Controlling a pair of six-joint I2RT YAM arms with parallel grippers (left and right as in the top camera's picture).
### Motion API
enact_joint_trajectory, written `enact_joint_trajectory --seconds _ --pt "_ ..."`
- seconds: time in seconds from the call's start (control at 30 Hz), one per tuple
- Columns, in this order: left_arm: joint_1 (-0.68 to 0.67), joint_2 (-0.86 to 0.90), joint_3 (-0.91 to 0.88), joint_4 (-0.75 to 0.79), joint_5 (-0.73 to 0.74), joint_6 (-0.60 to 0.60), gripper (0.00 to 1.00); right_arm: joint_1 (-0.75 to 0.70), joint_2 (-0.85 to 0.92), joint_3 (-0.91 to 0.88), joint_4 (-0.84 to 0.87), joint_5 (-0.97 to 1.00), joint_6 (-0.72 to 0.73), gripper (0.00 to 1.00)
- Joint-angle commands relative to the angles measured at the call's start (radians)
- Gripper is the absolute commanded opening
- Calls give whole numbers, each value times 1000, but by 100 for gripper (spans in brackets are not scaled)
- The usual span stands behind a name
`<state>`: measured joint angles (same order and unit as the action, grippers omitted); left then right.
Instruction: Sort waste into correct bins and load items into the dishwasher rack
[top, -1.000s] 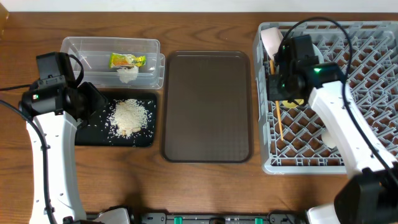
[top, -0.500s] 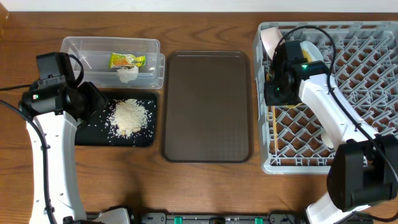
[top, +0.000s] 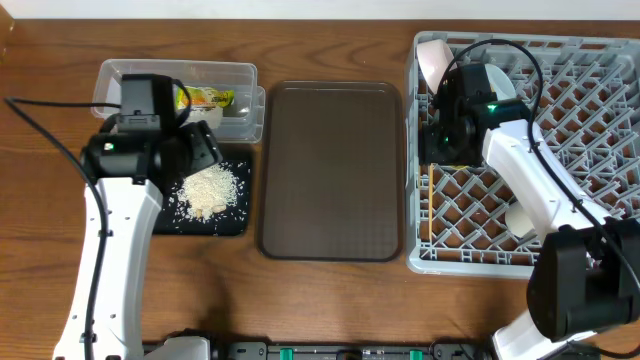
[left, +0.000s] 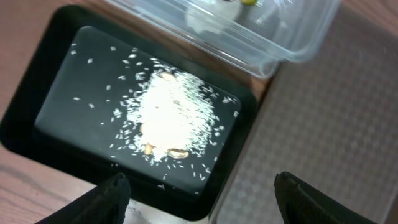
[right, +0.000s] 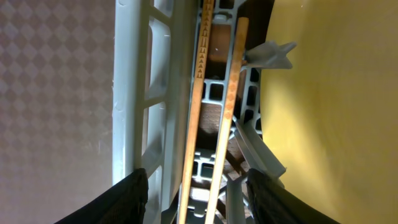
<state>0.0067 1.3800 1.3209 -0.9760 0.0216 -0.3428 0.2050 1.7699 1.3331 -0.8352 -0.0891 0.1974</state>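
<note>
My left gripper (top: 196, 150) (left: 199, 205) hovers open over the far edge of the black tray (left: 43, 112), where loose rice (left: 168, 118) (top: 207, 188) is heaped. Behind it, the clear tub (top: 130, 78) (left: 292, 37) holds the snack wrapper (top: 210, 97). My right gripper (top: 443, 135) (right: 196, 199) stands open over the left edge of the dishwasher rack (top: 560, 120) (right: 152, 93). Two chopsticks (right: 214, 93) lie in the rack between its fingers, touched by neither. The yellow plate (right: 329, 93) stands just to their right.
The dark-brown serving tray (top: 332, 170) (left: 336, 124) (right: 56, 93) lies between the bins and the rack. A white cup (top: 434, 60) sits in the rack's far-left corner and a white bowl (top: 524, 218) sits near its front.
My left arm swung right, from beside the black tray to above it. My right gripper opened around the chopsticks in the rack.
</note>
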Motion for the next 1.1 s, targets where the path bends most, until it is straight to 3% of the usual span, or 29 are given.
enact_joint_trajectory --seconds 0.0,0.3,0.4,0.47,0.5,1.07 --pt "-24 -2 7 -2 -7 39 78 11 -115 13 29 -4 -40 56" --pt "-31 -2 7 -14 -6 39 77 13 -282 13 62 0 -68 45" --pt "-31 -2 7 -13 -6 39 78 23 -293 13 65 -55 -68 17" --pt "-31 -2 7 -14 -6 39 78 39 -282 12 58 -88 -68 3" --pt "-31 -2 7 -14 -6 39 78 47 -275 12 54 -94 -69 1" --pt "-31 -2 7 -14 -7 39 78 180 -32 11 0 -86 -72 1"
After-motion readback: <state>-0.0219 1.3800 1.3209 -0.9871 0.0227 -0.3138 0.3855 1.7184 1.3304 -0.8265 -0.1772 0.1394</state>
